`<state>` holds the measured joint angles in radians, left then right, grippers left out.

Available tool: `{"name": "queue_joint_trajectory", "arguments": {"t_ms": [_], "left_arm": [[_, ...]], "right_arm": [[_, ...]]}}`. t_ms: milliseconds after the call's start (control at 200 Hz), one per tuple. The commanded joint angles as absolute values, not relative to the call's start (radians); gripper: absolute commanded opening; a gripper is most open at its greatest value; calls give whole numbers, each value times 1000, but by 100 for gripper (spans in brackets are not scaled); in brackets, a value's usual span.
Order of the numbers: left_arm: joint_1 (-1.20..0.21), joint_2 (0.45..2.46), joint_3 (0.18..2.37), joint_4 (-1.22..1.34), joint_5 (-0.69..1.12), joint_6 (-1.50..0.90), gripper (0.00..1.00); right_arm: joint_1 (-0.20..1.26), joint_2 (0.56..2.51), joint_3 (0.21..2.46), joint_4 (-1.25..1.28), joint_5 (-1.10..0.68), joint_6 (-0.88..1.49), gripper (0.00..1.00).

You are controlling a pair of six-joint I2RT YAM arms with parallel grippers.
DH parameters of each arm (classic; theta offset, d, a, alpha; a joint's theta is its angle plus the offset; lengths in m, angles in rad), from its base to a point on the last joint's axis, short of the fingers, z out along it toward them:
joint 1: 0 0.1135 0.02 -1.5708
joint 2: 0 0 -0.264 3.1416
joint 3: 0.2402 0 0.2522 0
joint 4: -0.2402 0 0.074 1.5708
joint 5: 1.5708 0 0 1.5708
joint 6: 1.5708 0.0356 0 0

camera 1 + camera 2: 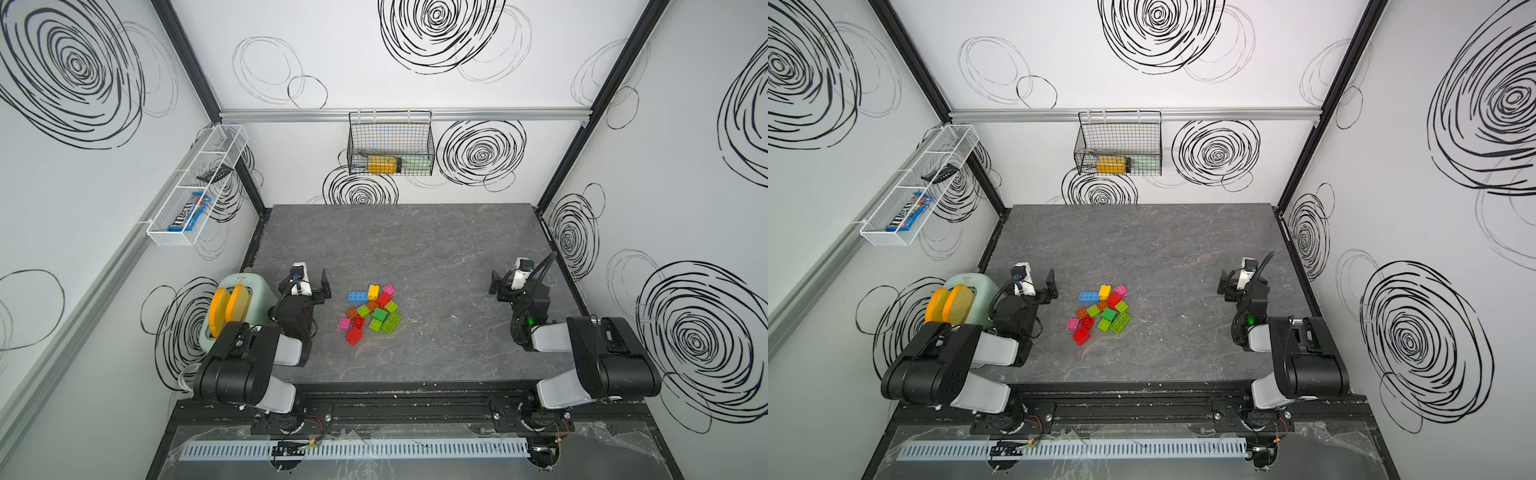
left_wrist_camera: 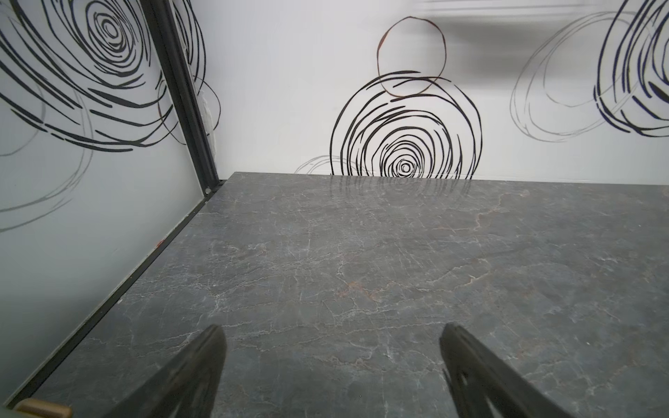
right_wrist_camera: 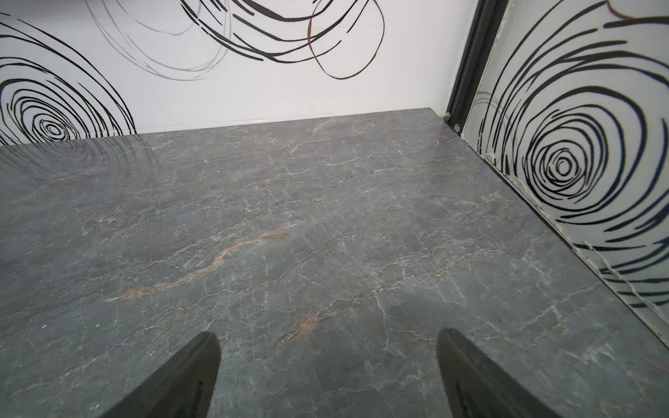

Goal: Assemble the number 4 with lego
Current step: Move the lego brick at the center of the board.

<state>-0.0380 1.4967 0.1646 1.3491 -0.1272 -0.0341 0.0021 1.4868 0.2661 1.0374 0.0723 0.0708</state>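
Observation:
The lego [image 1: 372,313] lies as a loose pile of small studded bricks near the middle front of the grey table, also shown as the lego [image 1: 1100,312]. A blue brick [image 1: 357,296], a yellow brick [image 1: 373,291] and a pink brick [image 1: 389,289] form its far edge. A red brick [image 1: 353,336] lies nearest the front. My left gripper [image 1: 311,277] hovers left of the pile, open and empty. My right gripper [image 1: 509,276] hovers well to the right, open and empty. Both wrist views show only bare table between the left gripper [image 2: 333,327] tips and the right gripper [image 3: 328,333] tips.
A mint-green toaster [image 1: 245,299] with two yellow-orange slices stands at the table's left edge, beside my left arm. A black wire basket [image 1: 390,143] hangs on the back wall. A white mesh shelf [image 1: 195,187] holding a candy pack hangs on the left wall.

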Motion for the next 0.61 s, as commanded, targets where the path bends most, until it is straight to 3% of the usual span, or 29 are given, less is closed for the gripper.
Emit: {"name": "queue_joint_trajectory", "arguments": {"t_ms": [0,600], "left_arm": [[-31,1491,177,1395,-86,-38,96],[-11,1491,173,1400,-40,-46,96]], "right_arm": [[1,1473,264,1083,81,75,97],[-5,1474,264,1083,68,77,97]]}}
